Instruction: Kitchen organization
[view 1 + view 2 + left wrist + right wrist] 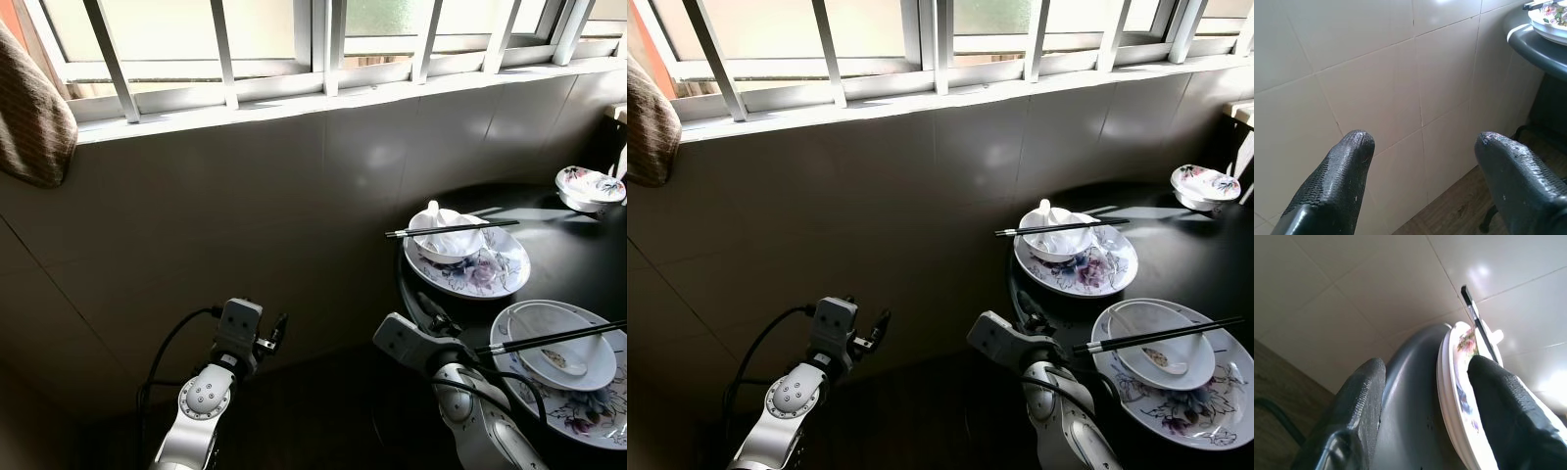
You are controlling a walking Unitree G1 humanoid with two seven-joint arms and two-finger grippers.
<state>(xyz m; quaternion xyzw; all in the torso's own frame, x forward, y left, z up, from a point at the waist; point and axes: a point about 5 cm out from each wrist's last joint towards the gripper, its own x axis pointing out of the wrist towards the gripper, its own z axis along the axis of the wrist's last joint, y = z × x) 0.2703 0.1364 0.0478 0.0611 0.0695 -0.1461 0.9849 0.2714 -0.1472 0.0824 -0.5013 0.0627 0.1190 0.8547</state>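
Observation:
A black round table [578, 257] stands at the right by the tiled wall. On it lie two flowered plates, the far plate [495, 276] and the near plate [588, 416]. Each carries a white bowl [447, 243] with a spoon and black chopsticks [453, 230] laid across. My right gripper [438, 321] is open, low at the table's near-left edge; in the right wrist view its fingers [1508, 396] frame the table rim and the far plate [1452, 382] without touching them. My left gripper [278, 329] is open and empty, facing the wall [1400, 88].
A small flowered bowl [590, 186] sits at the table's back right. A barred window [294, 44] runs above the tiled wall, and a brown cloth [29, 117] hangs at the upper left. Wooden floor [1449, 210] lies below the left gripper.

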